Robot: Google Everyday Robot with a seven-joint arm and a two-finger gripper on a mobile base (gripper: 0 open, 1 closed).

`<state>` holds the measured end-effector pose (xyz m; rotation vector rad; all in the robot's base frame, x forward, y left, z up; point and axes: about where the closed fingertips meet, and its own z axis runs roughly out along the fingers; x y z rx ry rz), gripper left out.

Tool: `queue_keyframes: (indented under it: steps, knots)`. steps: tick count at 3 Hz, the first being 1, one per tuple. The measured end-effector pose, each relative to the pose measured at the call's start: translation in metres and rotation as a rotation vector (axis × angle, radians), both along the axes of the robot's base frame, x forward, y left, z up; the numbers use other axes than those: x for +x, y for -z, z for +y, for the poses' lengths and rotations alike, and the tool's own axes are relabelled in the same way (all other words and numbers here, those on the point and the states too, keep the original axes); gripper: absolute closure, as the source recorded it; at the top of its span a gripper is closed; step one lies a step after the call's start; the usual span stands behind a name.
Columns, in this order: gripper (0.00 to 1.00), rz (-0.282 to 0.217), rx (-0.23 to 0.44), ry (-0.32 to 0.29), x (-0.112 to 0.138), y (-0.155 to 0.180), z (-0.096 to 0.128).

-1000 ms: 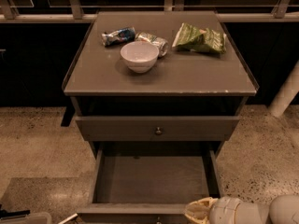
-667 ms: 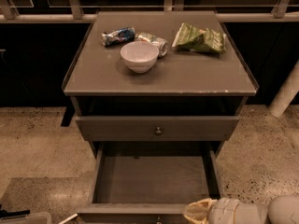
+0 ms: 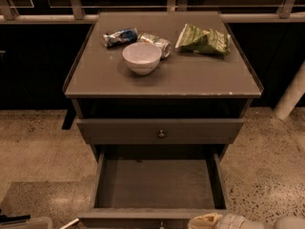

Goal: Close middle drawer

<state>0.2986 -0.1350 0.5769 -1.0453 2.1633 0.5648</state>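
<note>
The middle drawer (image 3: pixel 159 182) is pulled far out of the grey cabinet, and its plain grey inside is empty. Its front panel (image 3: pixel 143 217) lies along the bottom edge of the camera view, with the knob barely showing at the edge. My gripper (image 3: pixel 208 221), cream-coloured on a white arm, is at the bottom right. It is right at the right end of that front panel, partly cut off by the frame edge. Whether it touches the panel is not visible.
Above the open drawer, another grey drawer front with a round knob (image 3: pixel 161 133) sticks out slightly. The cabinet top (image 3: pixel 95 80) holds a white bowl (image 3: pixel 141 57), a crushed can (image 3: pixel 156 42), a blue-white wrapper (image 3: pixel 120 36) and a green chip bag (image 3: pixel 202 39). A white post (image 3: pixel 291 97) stands at the right; speckled floor surrounds the cabinet.
My gripper has sunk slightly toward the bottom edge of the view. The drawer has not moved.
</note>
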Motion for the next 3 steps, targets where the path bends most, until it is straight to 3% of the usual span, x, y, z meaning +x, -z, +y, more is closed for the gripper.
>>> queue_keyframes:
  steps: [1,3]
  knots:
    - [1.00,0.037,0.041,0.084,-0.005,0.041,-0.015]
    - [1.00,0.109,0.087,0.193,-0.004,0.107,-0.034]
